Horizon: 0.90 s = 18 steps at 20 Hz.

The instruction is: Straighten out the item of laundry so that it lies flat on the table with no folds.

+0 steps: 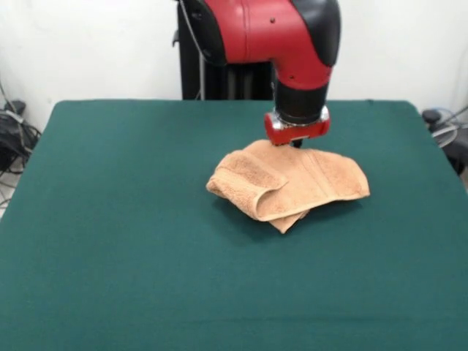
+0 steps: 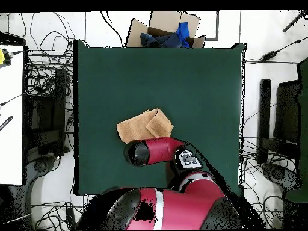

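Step in hand, as I judge it: the grasp itself. The jaws (image 1: 296,142) hang low at the towel's (image 1: 292,186) far edge, right at the cloth; only a dark stub shows under the red wrist block. Whether they are spread, pressed together or already pinching cloth, I cannot tell. In the overhead view the arm's black-capped elbow hides them altogether.

Towel position: directly under and just nearer the camera than the jaws in the front view, extending to both sides of them, about mid-bench (image 1: 110,219). Open green cloth lies well clear of it all round.

Towel condition:
- Peach-orange terry, bunched, not flat.
- Left of the jaws, a thick flap is doubled over on itself, its rolled hem forming a rounded lip.
- Right of the jaws, a flatter single-looking panel runs out to a corner.
- Below the jaws, nearest the camera, a small point of a lower layer pokes out from under the fold.
- Overhead view (image 2: 144,126) shows a smoother panel with a folded-over flap lying on it.
- No tags visible.

Next move, judged: if one layer only is caught at the far edge, lift slightly, and draw it away from the doubled flap so the fold opens. Catching two layers would just drag the whole bundle.
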Each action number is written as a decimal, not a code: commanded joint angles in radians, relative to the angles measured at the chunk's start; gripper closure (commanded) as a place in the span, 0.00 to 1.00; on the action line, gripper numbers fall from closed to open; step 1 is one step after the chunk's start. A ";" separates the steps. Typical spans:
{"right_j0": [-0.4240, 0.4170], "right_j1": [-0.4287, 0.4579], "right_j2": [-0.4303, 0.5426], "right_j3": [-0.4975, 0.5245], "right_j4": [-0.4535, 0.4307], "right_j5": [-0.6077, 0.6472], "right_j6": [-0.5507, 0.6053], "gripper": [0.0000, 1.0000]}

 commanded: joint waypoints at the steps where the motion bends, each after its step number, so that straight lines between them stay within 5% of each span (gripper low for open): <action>1: 0.046 0.026 -0.083 0.025 0.028 -0.225 0.288 1.00; 9: 0.056 0.130 -0.137 -0.129 0.026 -0.284 0.227 1.00; 18: -0.018 0.165 -0.084 -0.306 -0.004 -0.159 0.087 1.00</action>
